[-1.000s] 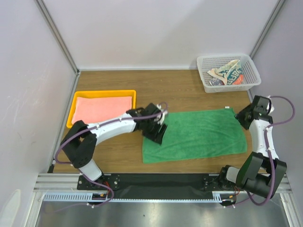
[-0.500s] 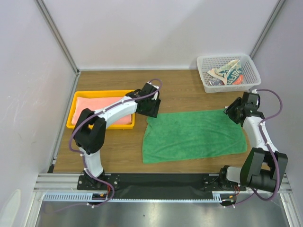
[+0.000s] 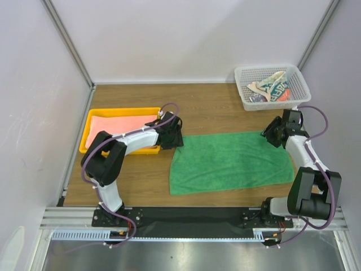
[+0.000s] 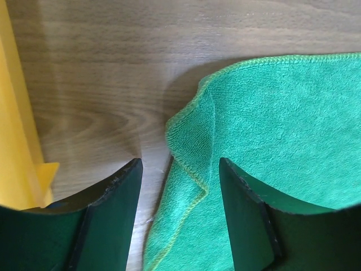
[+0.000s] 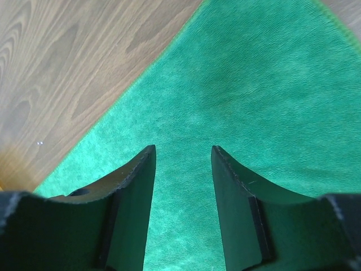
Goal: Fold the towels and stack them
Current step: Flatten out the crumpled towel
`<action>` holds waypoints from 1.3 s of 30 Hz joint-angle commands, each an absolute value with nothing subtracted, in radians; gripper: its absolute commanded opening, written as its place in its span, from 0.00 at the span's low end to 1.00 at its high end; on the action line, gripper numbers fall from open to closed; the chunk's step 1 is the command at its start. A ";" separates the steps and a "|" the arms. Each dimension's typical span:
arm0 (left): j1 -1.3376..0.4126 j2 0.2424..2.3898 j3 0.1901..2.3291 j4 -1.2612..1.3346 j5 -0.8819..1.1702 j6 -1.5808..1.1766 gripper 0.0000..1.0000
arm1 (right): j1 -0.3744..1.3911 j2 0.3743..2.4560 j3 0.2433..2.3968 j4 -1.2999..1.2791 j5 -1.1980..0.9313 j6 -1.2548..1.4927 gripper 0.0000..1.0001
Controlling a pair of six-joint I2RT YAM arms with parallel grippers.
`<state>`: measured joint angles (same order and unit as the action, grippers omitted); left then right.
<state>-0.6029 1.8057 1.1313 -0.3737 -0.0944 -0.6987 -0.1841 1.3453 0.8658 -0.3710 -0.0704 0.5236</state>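
The green towel (image 3: 231, 161) lies spread flat mid-table. Its far-left corner (image 4: 194, 141) is rumpled and folded over between the fingers of my open left gripper (image 4: 179, 164), which hovers at that corner (image 3: 174, 138). My right gripper (image 5: 181, 149) is open over the towel's far-right corner (image 3: 269, 137), with flat green cloth below its fingers and nothing held. The salmon-pink towel (image 3: 121, 125) lies folded in the yellow tray (image 3: 124, 110). The white-and-teal patterned towel (image 3: 271, 89) sits crumpled in the white mesh basket (image 3: 302, 90).
The yellow tray's rim (image 4: 14, 141) is just left of my left gripper. Bare wood tabletop (image 5: 67, 68) shows beyond the green towel's far edge. The basket stands in the far right corner, close behind my right arm.
My left gripper has moved off the towel's left part to its far-left corner by the tray. My right gripper has swung left from beyond the towel's right edge onto the far-right corner.
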 commanded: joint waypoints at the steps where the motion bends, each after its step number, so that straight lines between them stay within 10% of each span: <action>1: -0.603 1.753 1.088 -0.260 -0.081 -0.808 0.62 | -0.163 1.359 0.913 -0.344 -0.084 0.522 0.49; 16: -0.589 1.781 1.104 -0.245 -0.239 -0.801 0.31 | -0.129 1.350 0.950 -0.403 -0.061 0.512 0.48; 26: -0.588 1.796 1.154 -0.275 -0.393 -0.566 0.28 | -0.120 1.376 0.904 -0.388 -0.043 0.525 0.48; 29: -0.589 1.821 1.172 -0.284 -0.439 -0.493 0.31 | -0.118 1.391 0.896 -0.382 -0.034 0.526 0.48; 34: -0.588 1.838 1.221 -0.264 -0.439 -0.370 0.69 | -0.118 1.425 0.900 -0.388 -0.014 0.528 0.48; 39: -0.589 1.799 1.253 -0.274 -0.335 -0.379 0.66 | -0.127 1.472 0.923 -0.370 -0.002 0.526 0.48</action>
<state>-0.5930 1.8347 1.1999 -0.2775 -0.3843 -0.4118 -0.1238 1.4429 0.8978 -0.3965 -0.0265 0.5236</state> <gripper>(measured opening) 0.687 0.479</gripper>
